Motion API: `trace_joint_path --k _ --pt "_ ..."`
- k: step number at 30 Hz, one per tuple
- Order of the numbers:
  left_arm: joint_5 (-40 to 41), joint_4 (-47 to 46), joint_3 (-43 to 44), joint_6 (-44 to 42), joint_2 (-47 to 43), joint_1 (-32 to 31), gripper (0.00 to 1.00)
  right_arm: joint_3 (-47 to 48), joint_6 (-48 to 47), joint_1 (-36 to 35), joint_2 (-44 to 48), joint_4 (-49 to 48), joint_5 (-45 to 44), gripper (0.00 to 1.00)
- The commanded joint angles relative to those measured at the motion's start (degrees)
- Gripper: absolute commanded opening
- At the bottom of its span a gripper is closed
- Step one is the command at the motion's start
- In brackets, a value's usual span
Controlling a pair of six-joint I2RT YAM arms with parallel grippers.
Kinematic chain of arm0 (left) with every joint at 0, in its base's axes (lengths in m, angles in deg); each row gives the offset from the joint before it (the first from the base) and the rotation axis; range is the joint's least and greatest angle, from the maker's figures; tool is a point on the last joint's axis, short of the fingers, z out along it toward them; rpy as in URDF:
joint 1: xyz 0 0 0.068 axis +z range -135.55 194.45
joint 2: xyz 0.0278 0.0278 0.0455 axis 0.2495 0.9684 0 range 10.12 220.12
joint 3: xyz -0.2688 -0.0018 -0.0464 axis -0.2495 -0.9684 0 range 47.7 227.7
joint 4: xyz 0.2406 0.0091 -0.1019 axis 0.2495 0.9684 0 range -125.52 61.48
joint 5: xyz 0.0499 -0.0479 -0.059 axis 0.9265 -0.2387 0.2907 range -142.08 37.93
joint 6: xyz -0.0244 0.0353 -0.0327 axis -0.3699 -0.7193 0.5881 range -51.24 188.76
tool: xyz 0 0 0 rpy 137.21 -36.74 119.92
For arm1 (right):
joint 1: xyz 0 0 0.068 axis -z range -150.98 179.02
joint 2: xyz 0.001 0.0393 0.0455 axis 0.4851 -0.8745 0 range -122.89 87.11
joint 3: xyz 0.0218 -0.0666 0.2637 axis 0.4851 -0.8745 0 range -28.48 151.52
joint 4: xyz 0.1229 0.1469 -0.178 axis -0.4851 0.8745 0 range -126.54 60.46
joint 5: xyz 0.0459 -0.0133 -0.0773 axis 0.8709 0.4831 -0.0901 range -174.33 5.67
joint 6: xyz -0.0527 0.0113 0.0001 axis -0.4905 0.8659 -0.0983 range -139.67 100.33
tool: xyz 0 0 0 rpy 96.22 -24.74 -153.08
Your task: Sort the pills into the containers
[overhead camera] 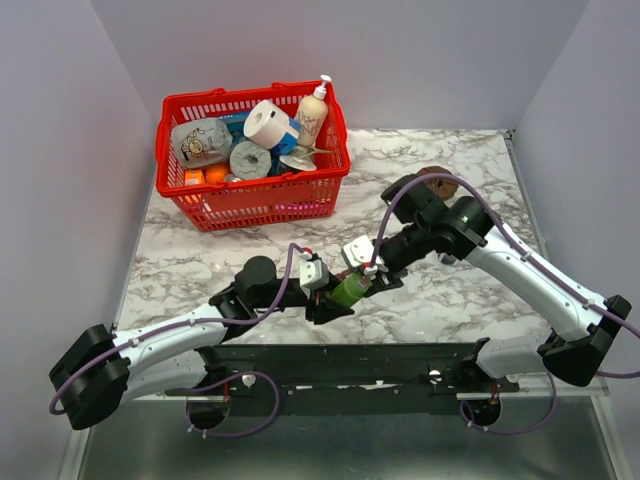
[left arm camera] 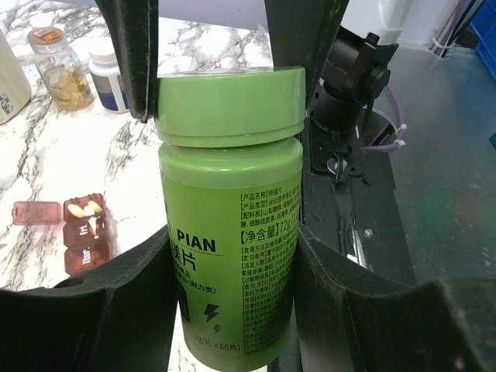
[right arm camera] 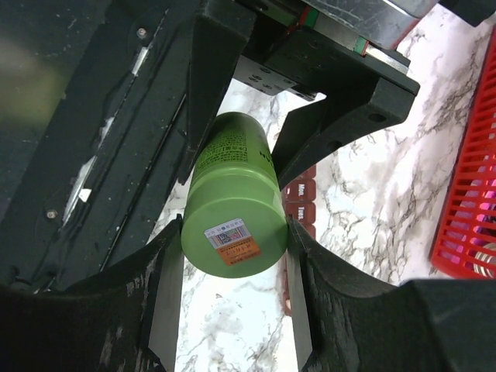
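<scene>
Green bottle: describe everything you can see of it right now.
The bottle is glossy green plastic, cylindrical, with a slightly wider green lid in place. Black Chinese print, "PIAN" and a lightning bolt mark its side; a barcode sticker sits on the lid end. Held between the arms: the left pincer clamps the body, the right pincer the lid.

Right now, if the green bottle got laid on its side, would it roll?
Probably: the green bottle is round and smooth, so lying down it would likely roll. Standing on a flat end it should stay put. Its shiny plastic looks slick, so it might slip in loose jaws.
</scene>
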Motion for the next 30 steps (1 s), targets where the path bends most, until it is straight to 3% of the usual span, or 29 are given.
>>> trace_joint_path --k 1,6,11,14,19,26,29,30 --pt "-3.44 -9.97 1.93 2.27 -1.90 0.70 0.00 -1.02 -0.03 -1.20 -0.68 0.09 0.32 0.27" --pt "-3.98 -14.72 1.58 4.28 -5.32 1.93 0.00 -0.76 4.07 -1.12 -1.38 -1.12 2.63 0.27" --pt "5.58 -7.35 3.43 -2.01 -8.49 1.94 0.00 -0.23 12.78 -1.12 -2.61 -3.24 5.52 0.26" --pt "12.25 -5.15 3.78 -6.76 -9.64 1.93 0.00 -0.84 20.25 -1.20 -4.54 -4.56 6.23 0.26" --pt "22.12 -2.25 6.50 -11.88 -7.80 1.93 0.00 -1.63 38.79 -1.03 -6.30 -10.96 -0.17 0.22" --pt "30.74 -4.17 7.47 -12.41 -4.01 1.93 0.00 -5.68 58.75 2.74 -8.76 -20.02 -5.72 0.22" --pt "30.57 -5.05 6.51 -11.80 -3.93 1.93 0.00 -3.84 60.00 4.15 -9.73 -20.38 -2.57 0.32" --pt "30.22 -5.05 5.98 -11.79 -4.19 1.93 0.00 -3.31 59.21 4.33 -9.73 -20.29 -1.43 0.49"
